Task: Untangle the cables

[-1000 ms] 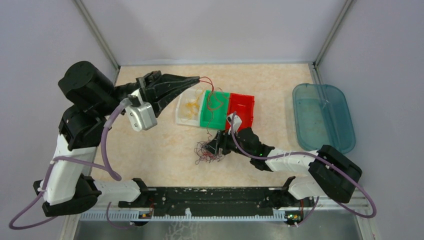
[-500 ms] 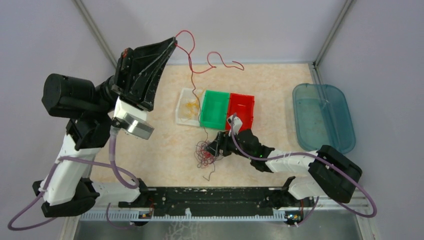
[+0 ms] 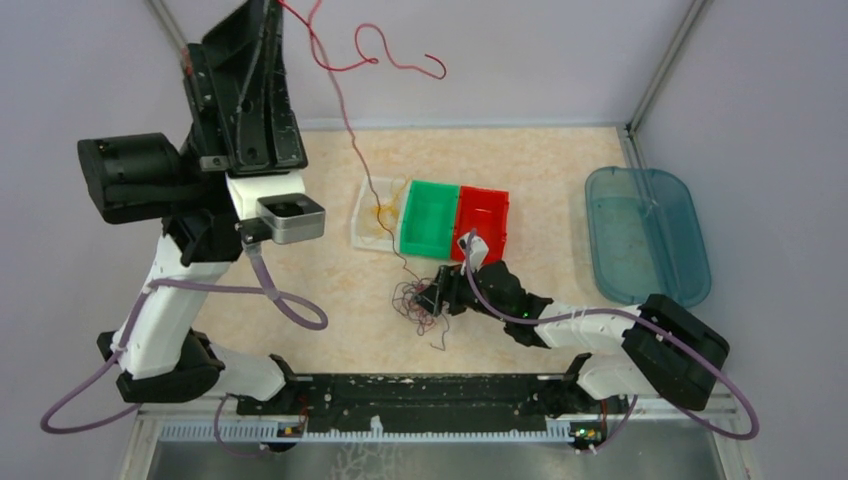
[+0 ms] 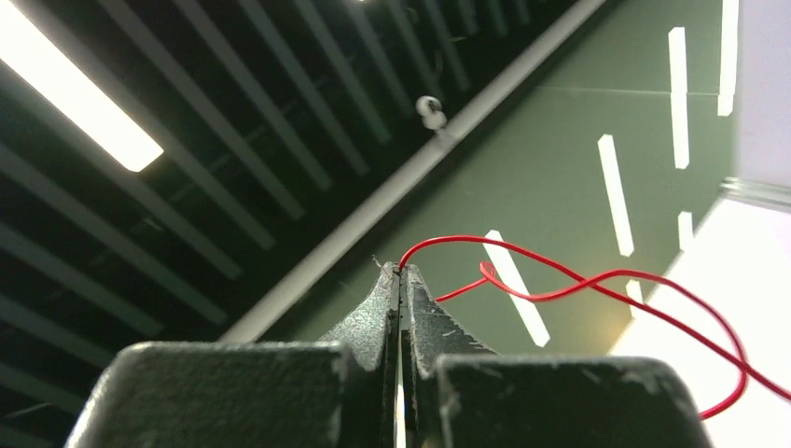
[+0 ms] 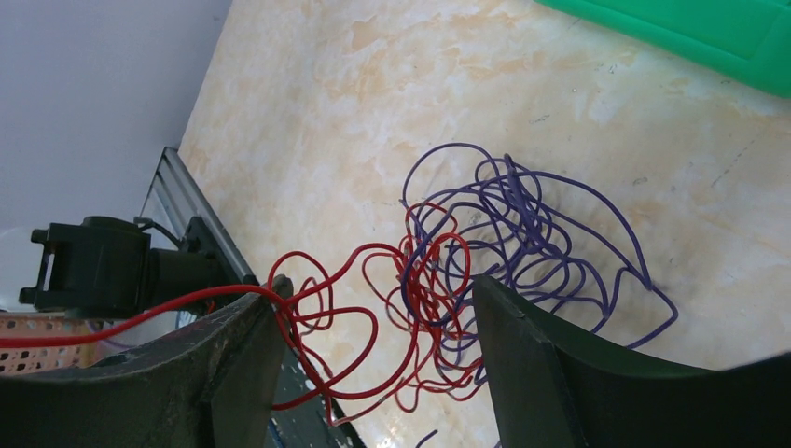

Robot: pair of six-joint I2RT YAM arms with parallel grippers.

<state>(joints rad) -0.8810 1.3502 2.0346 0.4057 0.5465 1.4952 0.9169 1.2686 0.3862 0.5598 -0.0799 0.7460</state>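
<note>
While reading from the left, found left gripper point(image 3: 268, 12) raised high above the table point(image 3: 320, 262), tips pointing up, jaws pressed fully together on the red cable point(image 4: 448, 241). Traced that cable looping in the air beyond the tips, then slanting down across the clear bin point(image 3: 364, 192) in the overhead view and into the tangle point(image 3: 415, 300) on the tabletop. Noted yellow-orange cable point(image 3: 380, 213) coiled inside the clear bin, with green bin point(image 3: 430, 220) and red bin point(image 3: 486, 215) touching in a row just right of it. Saw right gripper point(image 3: 436, 296) low at the tangle's right side, jaws spread wide, straddling red loops and purple strands point(image 5: 541, 217), clamped on nothing. Logged teal tray point(image 3: 646, 236) at far right, well apart from the bins
</note>
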